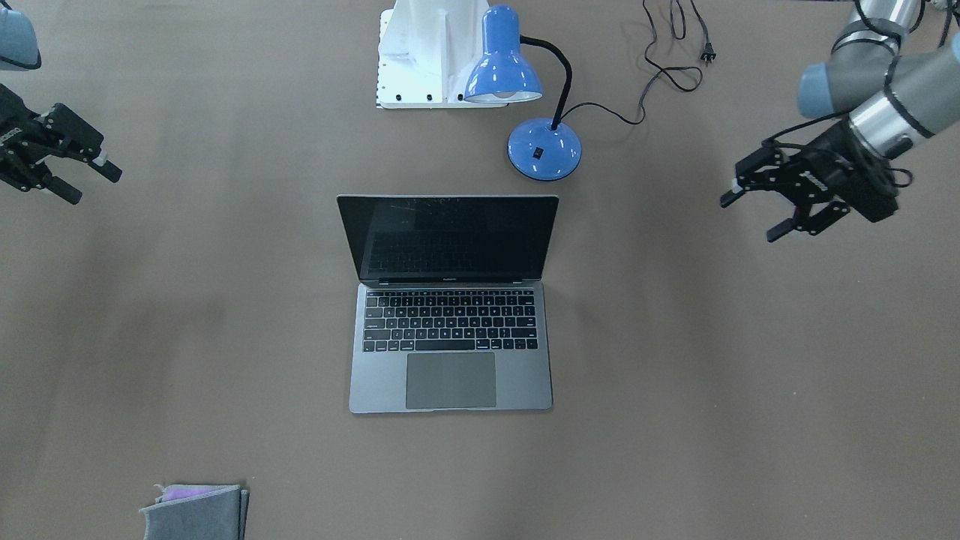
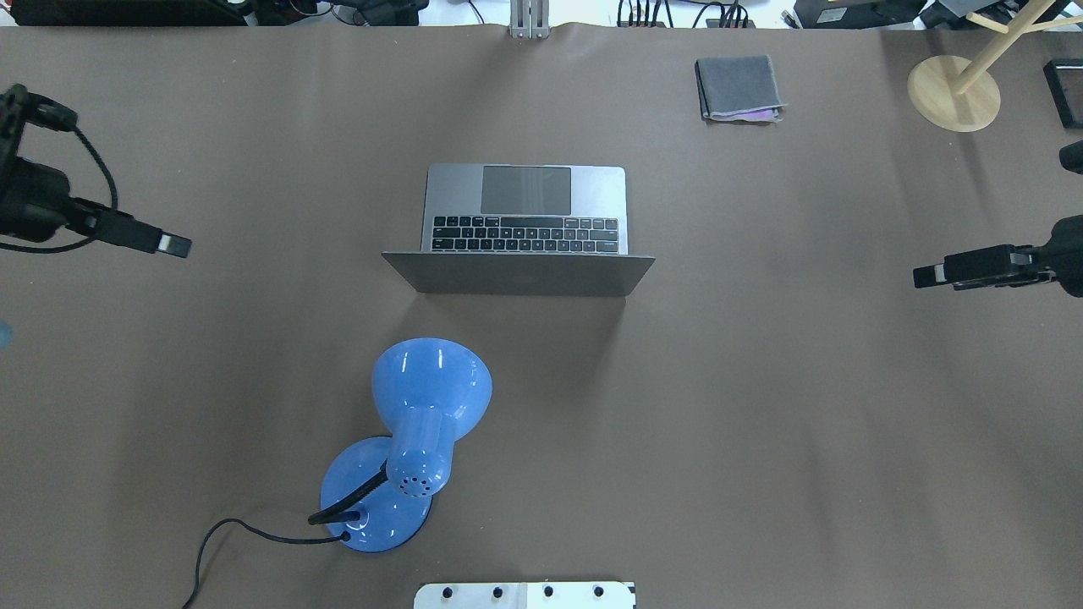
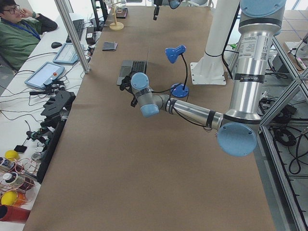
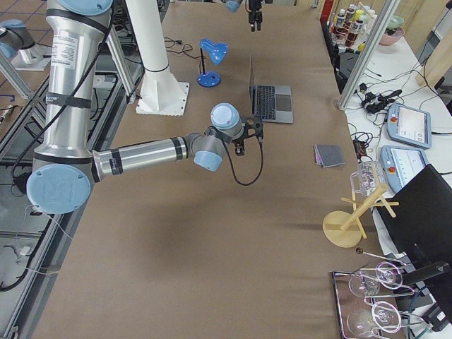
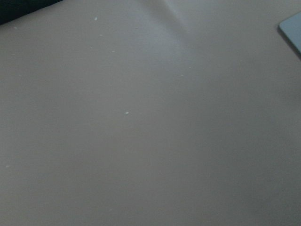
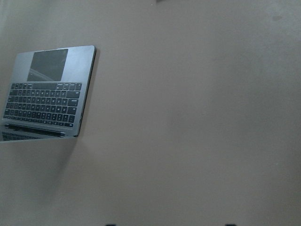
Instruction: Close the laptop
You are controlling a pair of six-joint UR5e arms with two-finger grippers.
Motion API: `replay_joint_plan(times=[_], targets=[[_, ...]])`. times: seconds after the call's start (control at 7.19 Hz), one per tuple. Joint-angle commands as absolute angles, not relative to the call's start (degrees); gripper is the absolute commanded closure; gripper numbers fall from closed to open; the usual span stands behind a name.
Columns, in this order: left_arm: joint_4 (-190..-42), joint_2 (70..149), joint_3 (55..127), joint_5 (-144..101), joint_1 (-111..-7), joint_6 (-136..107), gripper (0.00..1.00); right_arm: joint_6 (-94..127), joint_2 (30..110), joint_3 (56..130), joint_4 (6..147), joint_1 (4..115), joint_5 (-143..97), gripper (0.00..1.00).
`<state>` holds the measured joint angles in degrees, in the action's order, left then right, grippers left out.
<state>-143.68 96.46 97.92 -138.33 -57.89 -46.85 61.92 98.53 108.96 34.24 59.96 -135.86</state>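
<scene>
The laptop (image 1: 450, 330) stands open in the middle of the brown table, its dark screen upright and its keyboard and trackpad facing away from the robot. The overhead view shows its grey lid (image 2: 518, 275) from behind. It also shows in the right wrist view (image 6: 51, 89). My left gripper (image 1: 750, 218) hovers open and empty far off to the laptop's side. My right gripper (image 1: 91, 185) hovers open and empty far off to the other side. Neither touches the laptop.
A blue desk lamp (image 1: 525, 82) stands just behind the laptop's lid on the robot's side, its cord (image 1: 675, 52) trailing away. The white robot base (image 1: 427, 52) is behind it. A folded grey cloth (image 2: 738, 88) and a wooden stand (image 2: 954, 93) lie at the far edge.
</scene>
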Motion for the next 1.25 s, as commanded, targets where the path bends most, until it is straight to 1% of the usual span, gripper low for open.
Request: replay_joint_plan(times=[0.0,0.14,0.28,0.56,0.7,0.97,1.11], targets=[[-148.4,99.0,98.3,-137.2,-51.4,-58.9,0.47,74.9,97.7,109.3,27.4,54.9,-135.2,0.77],[-150.8,99.9,97.9,-137.1,-48.6,-63.5,0.92,75.8,97.3,110.1,27.2,52.5,-134.3,1.00],[-151.1,101.7,97.7,-136.9,-47.0,-65.6,1.00,75.8,97.3,111.1,27.2,50.5,-132.2,1.00],[-151.2,103.0,98.3,-135.0,-43.6,-68.6,1.00,79.0,97.0,112.9,27.2,44.4,-123.5,1.00],[-151.2,105.4,98.1,-134.0,-41.8,-73.0,1.00,79.9,96.6,113.4,27.2,41.0,-118.9,1.00],[-151.1,106.3,98.3,-133.9,-39.8,-75.4,1.00,83.1,92.0,113.4,27.9,34.5,-110.9,1.00],[-151.1,107.4,98.3,-132.9,-39.8,-76.8,1.00,83.1,89.5,113.6,30.0,33.9,-110.1,1.00]])
